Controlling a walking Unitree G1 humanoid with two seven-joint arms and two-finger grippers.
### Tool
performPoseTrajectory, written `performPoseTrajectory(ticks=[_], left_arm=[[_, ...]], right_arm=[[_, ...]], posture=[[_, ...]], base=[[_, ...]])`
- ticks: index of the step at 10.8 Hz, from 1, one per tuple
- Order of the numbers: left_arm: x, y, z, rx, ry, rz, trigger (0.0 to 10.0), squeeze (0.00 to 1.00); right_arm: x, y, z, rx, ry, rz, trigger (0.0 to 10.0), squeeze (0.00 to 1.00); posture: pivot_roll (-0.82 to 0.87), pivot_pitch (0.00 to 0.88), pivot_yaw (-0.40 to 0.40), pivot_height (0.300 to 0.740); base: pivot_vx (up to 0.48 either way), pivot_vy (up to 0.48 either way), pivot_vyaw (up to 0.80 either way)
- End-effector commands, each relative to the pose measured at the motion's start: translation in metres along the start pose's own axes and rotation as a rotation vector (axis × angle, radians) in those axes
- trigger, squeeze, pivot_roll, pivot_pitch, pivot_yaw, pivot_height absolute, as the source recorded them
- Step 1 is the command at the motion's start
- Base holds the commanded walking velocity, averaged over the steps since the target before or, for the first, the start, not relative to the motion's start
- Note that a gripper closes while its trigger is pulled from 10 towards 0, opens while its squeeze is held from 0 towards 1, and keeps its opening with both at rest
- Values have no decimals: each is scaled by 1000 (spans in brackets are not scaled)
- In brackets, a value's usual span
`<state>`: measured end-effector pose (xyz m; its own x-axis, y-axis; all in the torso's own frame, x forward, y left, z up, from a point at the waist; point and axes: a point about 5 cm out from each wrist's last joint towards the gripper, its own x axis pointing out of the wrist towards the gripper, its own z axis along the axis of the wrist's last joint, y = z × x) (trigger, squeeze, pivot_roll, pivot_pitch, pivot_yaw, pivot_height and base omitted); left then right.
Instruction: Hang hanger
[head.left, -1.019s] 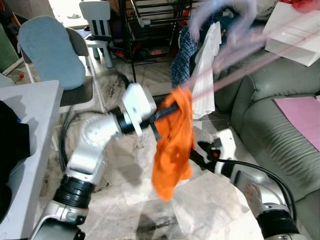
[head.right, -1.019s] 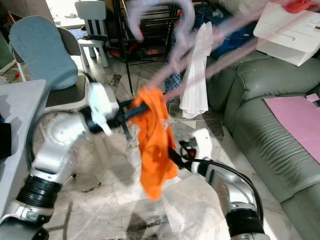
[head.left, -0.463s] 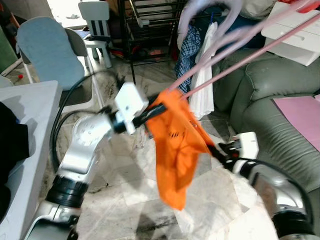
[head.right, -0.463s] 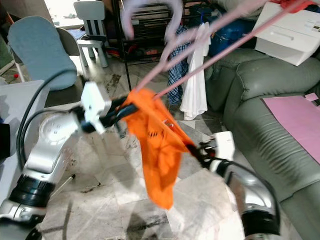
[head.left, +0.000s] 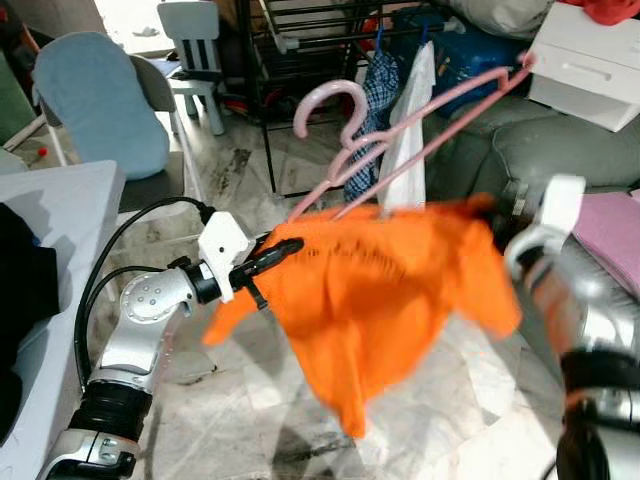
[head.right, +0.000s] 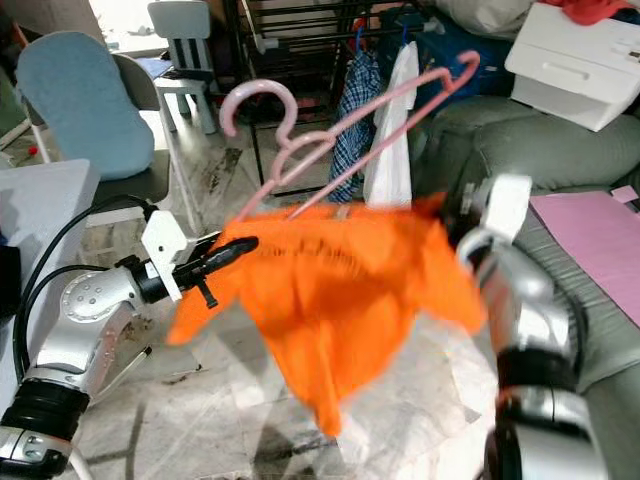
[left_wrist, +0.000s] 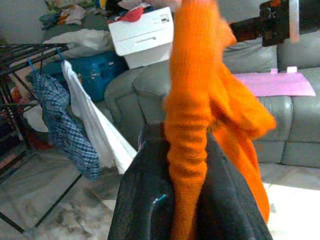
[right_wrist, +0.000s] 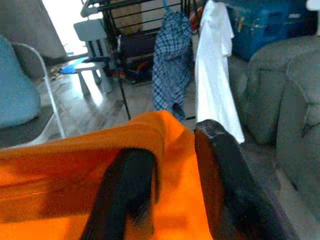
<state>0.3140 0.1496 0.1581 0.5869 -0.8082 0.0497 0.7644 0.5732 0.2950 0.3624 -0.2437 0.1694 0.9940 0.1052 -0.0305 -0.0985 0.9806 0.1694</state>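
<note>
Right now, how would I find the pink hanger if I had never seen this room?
Look in front of the black drying rack where a checked shirt and a white shirt hang. The robot's two arms hold a bright orange garment stretched between them. The pink hanger sticks up slantwise out of its top; it is thin, with a curled hook, the only one held in mid-air.

Garment (head.left: 380, 290) spans between both claws, under the hanger (head.left: 400, 125).
</note>
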Motion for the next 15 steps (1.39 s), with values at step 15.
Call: performPoseTrajectory(ticks=[15], left_arm=[[-70, -26, -42, -309, 286, -323, 0, 0]], right_arm=[[7, -21, 16, -76, -37, -143, 0, 0]], posture=[[-127, 53, -15, 740]], base=[[0, 0, 0]])
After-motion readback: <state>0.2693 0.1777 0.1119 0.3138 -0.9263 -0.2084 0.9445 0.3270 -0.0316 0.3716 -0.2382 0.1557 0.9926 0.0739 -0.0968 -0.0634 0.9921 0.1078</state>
